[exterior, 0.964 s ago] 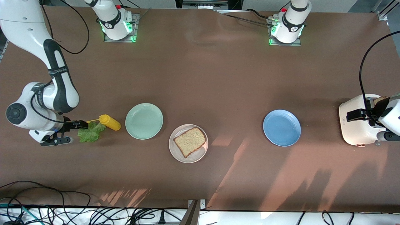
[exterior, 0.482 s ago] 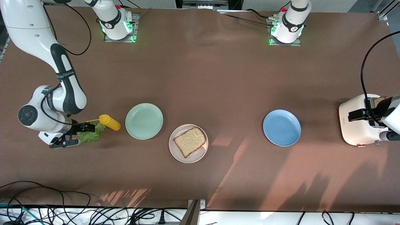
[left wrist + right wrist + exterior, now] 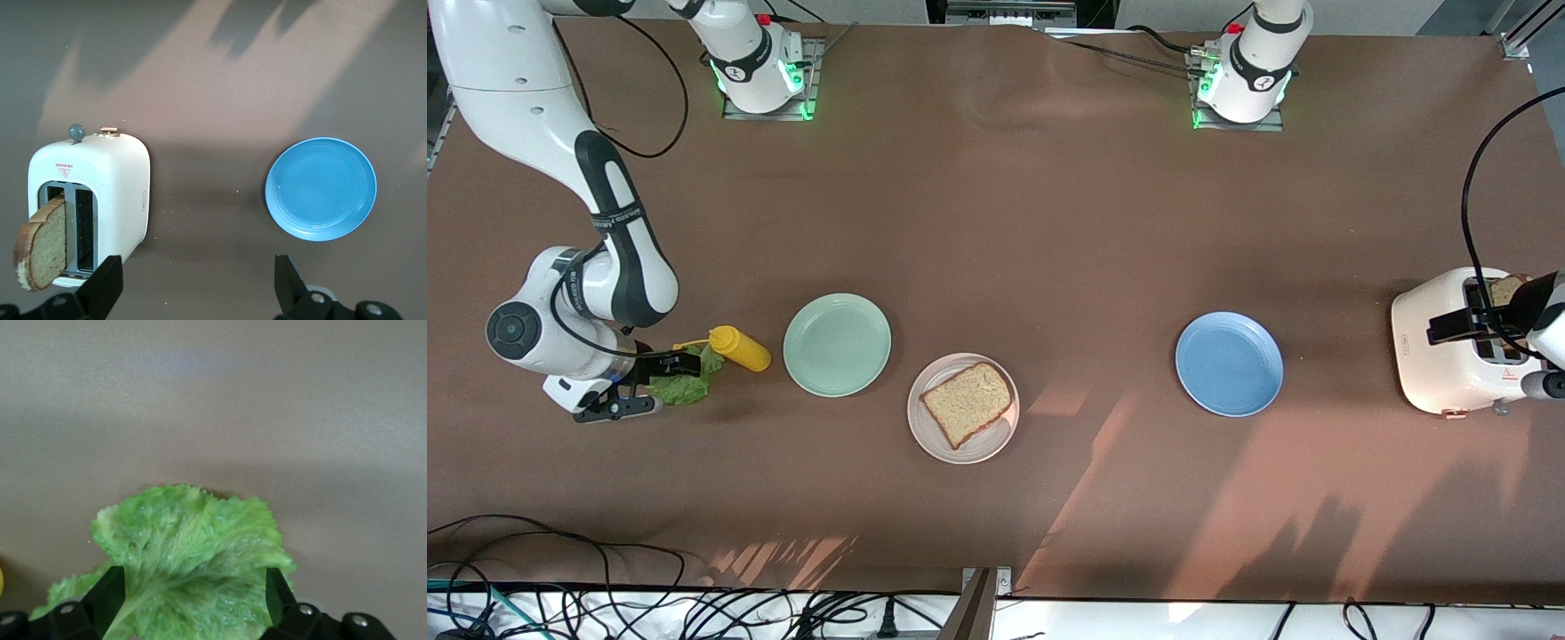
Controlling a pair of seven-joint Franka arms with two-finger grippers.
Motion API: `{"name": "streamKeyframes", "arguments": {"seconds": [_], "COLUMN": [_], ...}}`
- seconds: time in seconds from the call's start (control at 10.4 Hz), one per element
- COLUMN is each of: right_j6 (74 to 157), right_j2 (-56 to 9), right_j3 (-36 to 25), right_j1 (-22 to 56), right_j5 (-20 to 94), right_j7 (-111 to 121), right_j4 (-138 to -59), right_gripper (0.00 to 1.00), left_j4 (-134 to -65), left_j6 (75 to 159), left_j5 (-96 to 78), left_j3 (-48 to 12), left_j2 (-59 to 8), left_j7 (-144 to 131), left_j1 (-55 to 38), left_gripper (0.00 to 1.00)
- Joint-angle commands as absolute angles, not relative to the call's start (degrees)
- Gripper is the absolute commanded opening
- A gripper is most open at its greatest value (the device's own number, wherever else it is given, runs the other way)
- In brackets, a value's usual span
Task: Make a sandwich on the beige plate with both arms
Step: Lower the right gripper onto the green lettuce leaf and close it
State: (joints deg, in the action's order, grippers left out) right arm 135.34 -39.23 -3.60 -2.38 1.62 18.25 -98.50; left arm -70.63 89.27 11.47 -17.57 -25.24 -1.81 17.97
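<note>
The beige plate (image 3: 1003, 434) lies near the middle of the table with one brown speckled bread slice (image 3: 967, 402) on it. A ruffled green lettuce leaf (image 3: 687, 388) (image 3: 193, 547) lies on the table at the right arm's end. My right gripper (image 3: 649, 384) (image 3: 193, 607) is down at the leaf, open, one finger on each side of it. A second bread slice (image 3: 1505, 289) (image 3: 43, 247) sticks out of a white toaster (image 3: 1440, 364) (image 3: 113, 187) at the left arm's end. My left gripper (image 3: 1463, 324) (image 3: 197, 293) hovers over the toaster, open and empty.
A yellow mustard bottle (image 3: 738, 348) lies on its side right next to the lettuce. A mint-green plate (image 3: 837, 344) sits between the bottle and the beige plate. A blue plate (image 3: 1229, 364) (image 3: 321, 189) lies between the beige plate and the toaster.
My right gripper has slid toward the lettuce and now straddles it. My left gripper has drifted a little toward the table's end over the toaster.
</note>
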Motion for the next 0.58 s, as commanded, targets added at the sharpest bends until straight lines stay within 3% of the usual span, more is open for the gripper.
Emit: {"name": "streamKeyframes", "arguments": {"seconds": [0.0, 0.29, 0.48], "right_j6": [136.4, 136.9, 136.8], "right_j2": [-39.5, -40.3, -40.1], "right_j3": [-2.8, -2.7, -2.7], "right_j1": [-3.9, -4.8, -5.0], "right_j5": [2.5, 2.5, 2.5], "right_j7": [25.1, 27.4, 27.9], "right_j4": [-99.2, -99.2, -99.2], "right_gripper": [0.48, 0.06, 0.0], "left_j4": [-71.5, -71.3, -71.4], "left_j6": [88.9, 88.9, 88.9], "left_j5": [10.5, 7.7, 5.5], "left_j3": [-17.8, -17.2, -14.9], "left_j2": [-23.9, -23.8, -23.3], "left_j7": [-2.2, -1.7, -1.5], "left_j1": [18.1, 17.5, 15.4], "left_gripper": [1.0, 1.0, 1.0]}}
